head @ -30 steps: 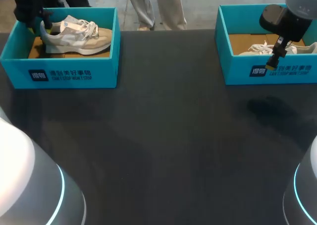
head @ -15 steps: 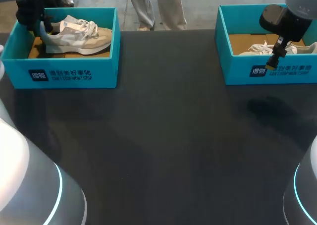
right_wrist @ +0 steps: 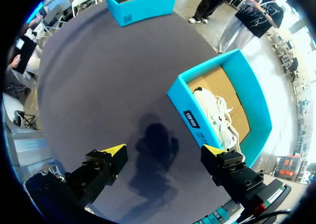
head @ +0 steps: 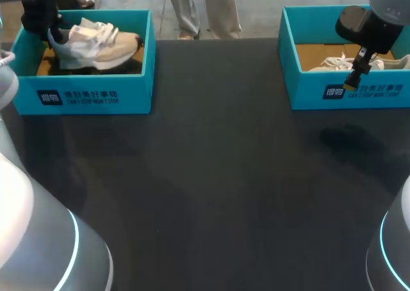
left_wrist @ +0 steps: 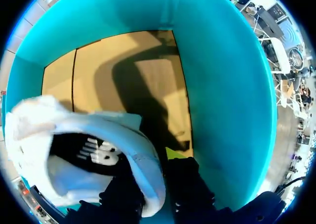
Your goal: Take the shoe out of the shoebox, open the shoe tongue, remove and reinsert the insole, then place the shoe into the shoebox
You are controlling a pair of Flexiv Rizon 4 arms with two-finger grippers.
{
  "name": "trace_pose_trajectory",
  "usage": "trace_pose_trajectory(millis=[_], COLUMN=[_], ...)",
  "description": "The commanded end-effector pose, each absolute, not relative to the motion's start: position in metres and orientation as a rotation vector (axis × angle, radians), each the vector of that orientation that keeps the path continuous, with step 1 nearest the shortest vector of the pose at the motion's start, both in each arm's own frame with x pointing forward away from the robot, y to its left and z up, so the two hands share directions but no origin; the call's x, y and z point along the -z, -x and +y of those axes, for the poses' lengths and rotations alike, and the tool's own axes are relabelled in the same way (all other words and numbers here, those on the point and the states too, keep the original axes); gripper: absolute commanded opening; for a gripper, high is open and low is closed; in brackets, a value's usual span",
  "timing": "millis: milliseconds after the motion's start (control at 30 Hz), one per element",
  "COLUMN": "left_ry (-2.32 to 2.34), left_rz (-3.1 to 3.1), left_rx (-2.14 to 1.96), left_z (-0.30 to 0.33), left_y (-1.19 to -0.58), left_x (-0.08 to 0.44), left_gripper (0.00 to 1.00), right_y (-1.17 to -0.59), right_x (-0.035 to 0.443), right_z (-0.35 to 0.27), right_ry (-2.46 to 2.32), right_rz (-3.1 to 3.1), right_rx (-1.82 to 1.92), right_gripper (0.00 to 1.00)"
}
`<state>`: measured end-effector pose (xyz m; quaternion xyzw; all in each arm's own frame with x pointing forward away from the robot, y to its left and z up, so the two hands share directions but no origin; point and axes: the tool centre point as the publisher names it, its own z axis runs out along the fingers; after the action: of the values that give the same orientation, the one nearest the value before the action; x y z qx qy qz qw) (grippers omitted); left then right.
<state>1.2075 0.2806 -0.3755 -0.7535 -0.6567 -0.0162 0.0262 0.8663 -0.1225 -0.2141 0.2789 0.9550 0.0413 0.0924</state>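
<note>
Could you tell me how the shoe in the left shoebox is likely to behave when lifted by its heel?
The shoe looks light and padded; held by the left gripper at the soft heel collar only, its toe will probably sag or swing. Its loose laces may flop and could catch the shoebox wall.

Robot test lab/demo cell, not a home. Evidence: left arm (head: 38, 233) + right arm (head: 394, 252) w/ cyan light rings at a dark surface (head: 211, 175). Teal left shoebox (head: 90, 92) & right shoebox (head: 349, 92), same print, hold left sneaker (head: 96, 44), right sneaker (head: 333, 63).
</note>
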Motion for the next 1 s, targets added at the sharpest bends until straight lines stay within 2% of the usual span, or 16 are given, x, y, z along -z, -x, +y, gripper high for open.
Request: trace_pose_trajectory(millis=[33,1000], left_ry=[2.335,2.244], left_rz=[-2.021,-2.214], left_rx=[0.042,0.254], left_z=[0.284,0.288], left_y=[-1.209,-1.174], left_x=[0.365,0.214], left_gripper=[0.0,0.0], right_y=[-0.866,-0.866], right_x=[0.214,0.214], right_z=[-0.123,-0.123], right_ry=[-0.827,-0.827], right_rz=[2.836,2.836], right_rx=[-0.124,-0.124], right_gripper=[1.0,1.0])
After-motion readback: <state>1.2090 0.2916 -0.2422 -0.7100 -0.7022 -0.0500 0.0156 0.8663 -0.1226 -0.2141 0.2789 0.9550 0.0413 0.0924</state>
